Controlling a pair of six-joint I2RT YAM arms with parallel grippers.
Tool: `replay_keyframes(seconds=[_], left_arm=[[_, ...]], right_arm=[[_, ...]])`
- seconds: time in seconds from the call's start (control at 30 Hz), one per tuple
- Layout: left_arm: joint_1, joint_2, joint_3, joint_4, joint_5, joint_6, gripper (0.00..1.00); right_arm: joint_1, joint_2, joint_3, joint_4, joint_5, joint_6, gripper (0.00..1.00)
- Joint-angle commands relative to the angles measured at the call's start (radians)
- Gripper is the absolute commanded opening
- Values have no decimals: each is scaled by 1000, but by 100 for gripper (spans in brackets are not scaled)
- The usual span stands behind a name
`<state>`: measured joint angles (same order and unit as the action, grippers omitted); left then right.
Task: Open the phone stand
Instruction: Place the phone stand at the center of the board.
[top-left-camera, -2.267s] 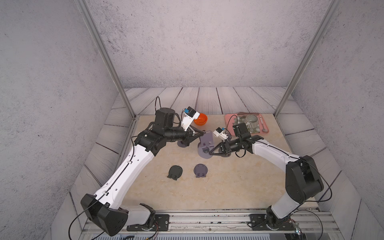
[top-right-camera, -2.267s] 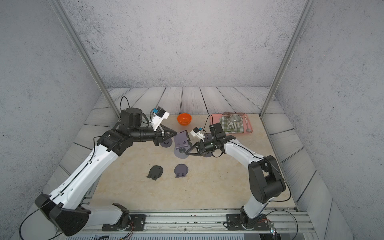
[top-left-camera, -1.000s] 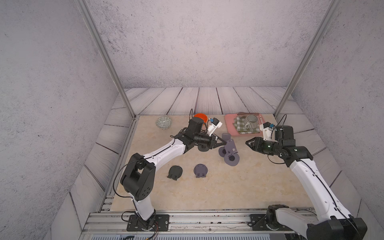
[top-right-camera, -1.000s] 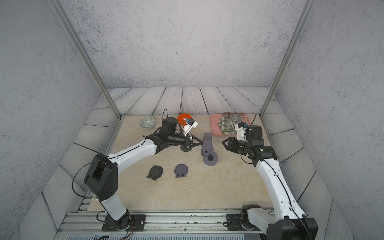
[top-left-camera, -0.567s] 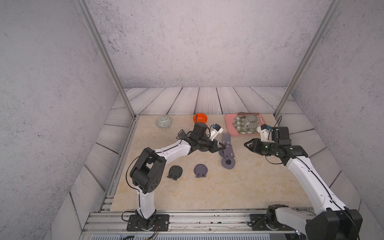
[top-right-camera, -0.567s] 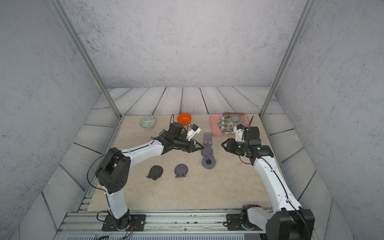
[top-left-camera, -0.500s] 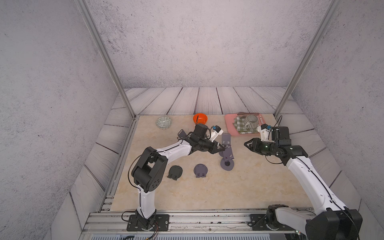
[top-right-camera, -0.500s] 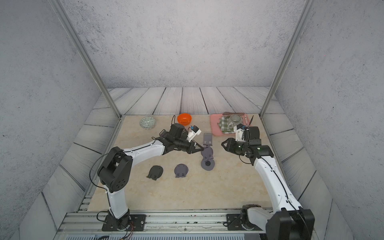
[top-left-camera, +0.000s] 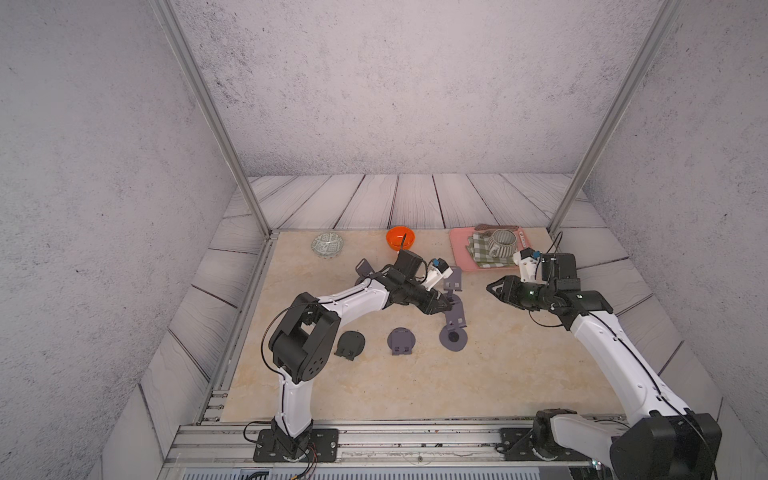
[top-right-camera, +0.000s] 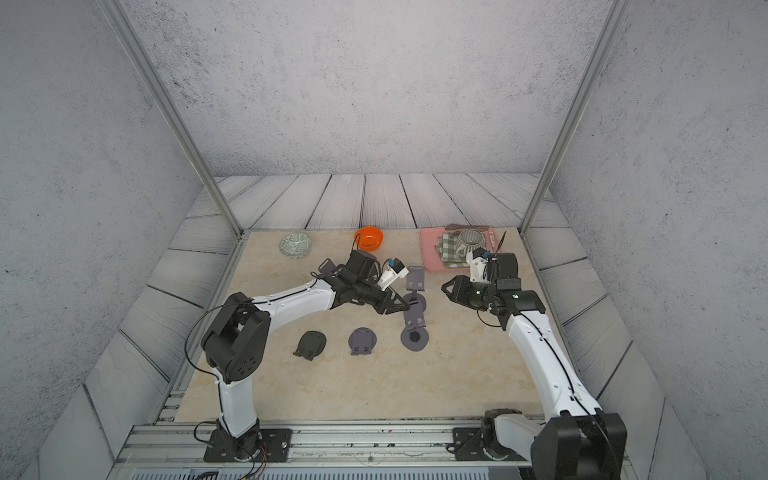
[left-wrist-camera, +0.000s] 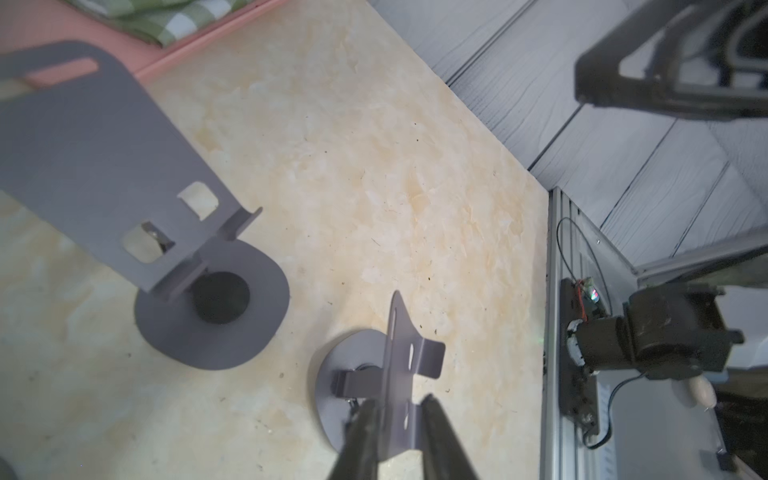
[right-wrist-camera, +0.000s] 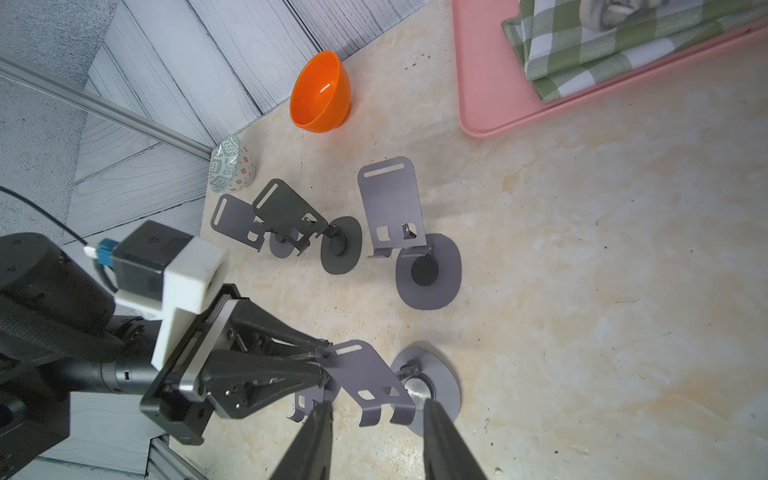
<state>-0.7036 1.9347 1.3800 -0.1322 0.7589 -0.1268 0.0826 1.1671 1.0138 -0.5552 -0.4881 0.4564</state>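
On beige tabletop (top-left-camera: 498, 374), grey walls (top-left-camera: 374, 104) | left jaws parted astride phone stand (top-left-camera: 457, 313) | right jaws open

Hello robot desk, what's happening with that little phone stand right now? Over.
Left tool parted, astride plate of phone stand. Right tool open, empty, standing off. Stand unfolded, plate raised. Neighbouring stand close, not touching.

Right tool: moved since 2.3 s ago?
Yes. The right tool has shifted right: then it was beyond the left edge of the pink tray, now it is directly in front of it.
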Motion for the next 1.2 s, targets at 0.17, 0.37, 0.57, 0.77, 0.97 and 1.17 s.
replay_keyframes(seconds=[0.17,0.37,0.57,0.77,0.97,1.17], left_arm=[[16,-65,30,-49,-6,1,51],[54,-136,41,-70,64,-23,58],[65,-145,49,-115,86,5,61],[67,-87,61,-135,50,9,57],[94,-174,-7,-128,-79,-48,58],[128,-370,-123,-179,-240,-117,58]], right_arm=[[-4,-14,2,17,-29,-6,39],[-4,-24,5,12,-17,-15,39],[-3,-14,3,19,-23,-16,39],[-3,-9,5,24,-33,-12,39],[-3,-2,5,31,-40,-13,39],[-3,15,2,47,-51,-10,39]])
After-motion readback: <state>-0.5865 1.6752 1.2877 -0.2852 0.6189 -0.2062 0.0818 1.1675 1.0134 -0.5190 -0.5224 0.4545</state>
